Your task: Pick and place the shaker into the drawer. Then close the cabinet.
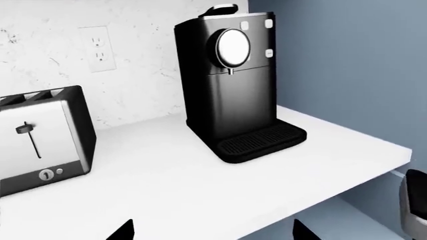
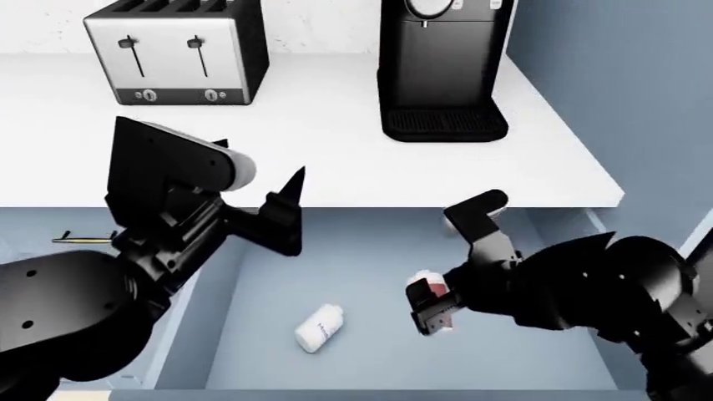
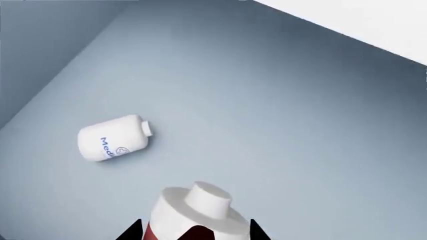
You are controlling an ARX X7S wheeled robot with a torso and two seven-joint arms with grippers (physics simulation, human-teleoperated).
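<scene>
The shaker (image 2: 425,281), white with a red band, is between the fingers of my right gripper (image 2: 430,306), which is shut on it and holds it over the right half of the open blue-grey drawer (image 2: 368,355). In the right wrist view the shaker (image 3: 193,212) fills the gap between the fingertips, above the drawer floor (image 3: 280,100). My left gripper (image 2: 285,209) is open and empty, above the drawer's back left, at the counter's front edge; its fingertips (image 1: 123,231) show wide apart. The cabinet front (image 2: 33,221) with a brass handle (image 2: 83,240) is at left.
A white medicine bottle (image 2: 320,327) lies on its side in the drawer, left of the shaker; it also shows in the right wrist view (image 3: 112,138). On the white counter (image 2: 334,159) stand a toaster (image 2: 179,50) and a black coffee machine (image 2: 443,67). A tall blue panel (image 2: 624,83) stands at the right.
</scene>
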